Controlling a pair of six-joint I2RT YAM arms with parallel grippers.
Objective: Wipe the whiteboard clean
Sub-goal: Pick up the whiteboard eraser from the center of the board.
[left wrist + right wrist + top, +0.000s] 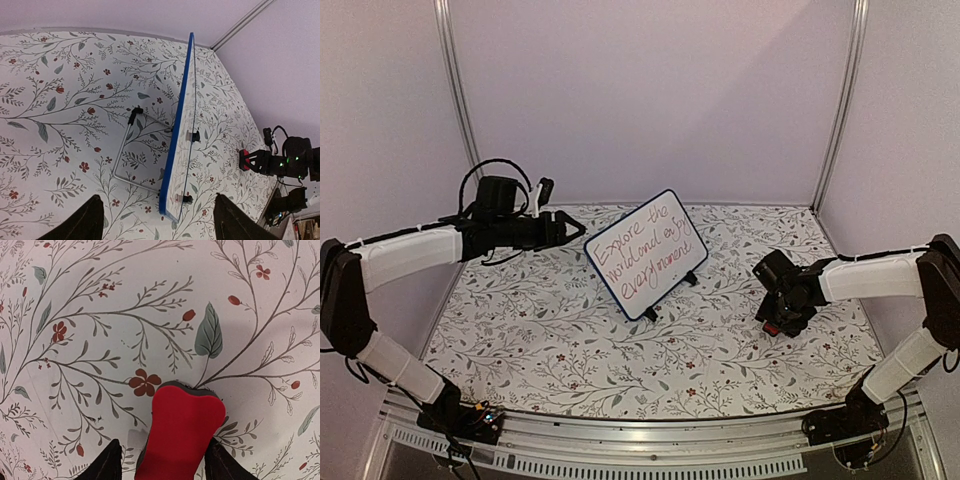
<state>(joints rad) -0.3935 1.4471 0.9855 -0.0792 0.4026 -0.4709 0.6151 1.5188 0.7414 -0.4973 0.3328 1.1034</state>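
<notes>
On the left, the left fingers [90, 222] are spread wide and hold nothing. The near edge of the whiteboard [647, 252] sits ahead of the gap between them, not touching either one. The whiteboard stands near the middle of the tabletop [520, 340], a little towards the back. It leans on its wire stand [125, 160] with its written face turned towards the arms, and red marker text still covers it, so none of the wiping looks done.

On the right, well apart from the board, the red eraser [182, 435] lies flat on the tabletop with the right fingers [107, 462] on either side of it. They are partly drawn in. One appears to meet the eraser's edge, while a thin strip of pattern seems to show beside the other, so I cannot tell whether they have a firm hold.

The step in hand looks like picking up the eraser. To do it well, the fingers should squeeze its long sides squarely and low enough that the felt underside stays free and level. It should then lift straight up, so the block does not twist in the grip. The board is light and propped only on wire, so the left fingers would do well to steady its edge before any wiping pressure is put on it
</notes>
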